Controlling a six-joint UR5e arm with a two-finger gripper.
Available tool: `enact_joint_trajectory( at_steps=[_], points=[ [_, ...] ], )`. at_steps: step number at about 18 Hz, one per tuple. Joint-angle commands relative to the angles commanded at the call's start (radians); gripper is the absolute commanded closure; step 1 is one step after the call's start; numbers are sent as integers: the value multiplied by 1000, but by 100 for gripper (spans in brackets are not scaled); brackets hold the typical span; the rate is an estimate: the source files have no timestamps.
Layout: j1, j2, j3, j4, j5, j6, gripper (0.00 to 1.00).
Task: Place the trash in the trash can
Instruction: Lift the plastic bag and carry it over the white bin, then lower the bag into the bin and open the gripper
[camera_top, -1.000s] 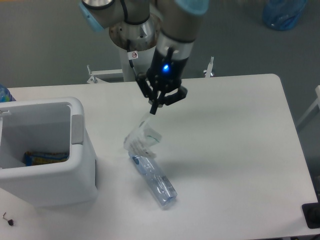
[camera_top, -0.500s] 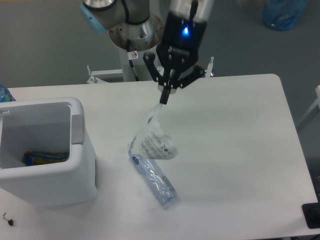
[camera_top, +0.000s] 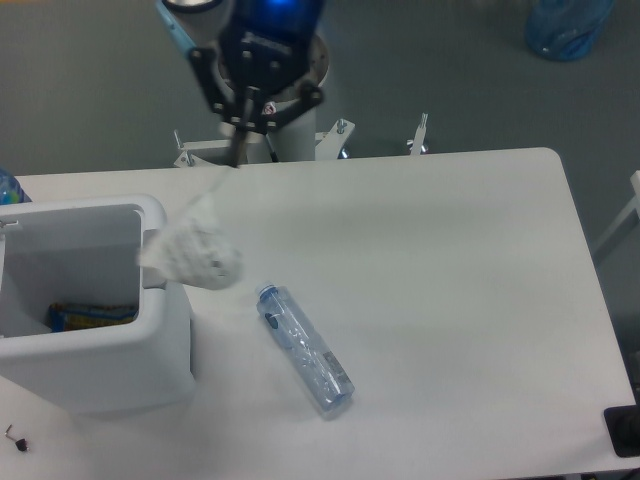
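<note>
The white trash can (camera_top: 90, 300) stands at the left end of the white counter (camera_top: 450, 280), its open mouth facing up, and something yellow and blue (camera_top: 88, 315) lies at its bottom. To the right of the trash can, the counter is bare all the way to its rounded far corner and right edge, save for 2 things: a black object at the front right corner, and the clear bottle (camera_top: 305, 349) with the blue cap, which lies flat just right of the trash can, cap end toward the can and base pointing away toward the front edge. A blue translucent bag (camera_top: 568, 27) sits on the floor well beyond the counter, far to the right of the can.

The tool (camera_top: 240, 150) hangs above the back edge of the counter, up and to the right of the trash can. Its 2 fingers are pinched together on the top of the wrinkled clear plastic piece (camera_top: 192, 255), which dangles slantwise and blurred down to the can's right rim, its bulk overlapping that rim; whether it touches the rim cannot be told.

Half a second ago the tool was further right, with the plastic piece hanging over the bottle's cap end; both have swung left toward the can. The bottle has not moved.
</note>
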Motion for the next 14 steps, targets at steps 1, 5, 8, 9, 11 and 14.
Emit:
enact_joint_trajectory(
  at_steps=[1,5,8,9,11,14],
  points=[
    [-9,0,-2,0,0,-2,100],
    [-48,-6,-47,6,2,8,100],
    [-74,-14,-80,6,2,8,100],
    [-80,-20,-80,6,2,6,100],
    [-88,-28,-80,8,2,6,100],
    [-107,-57,-80,67,2,-1,100]
  ],
)
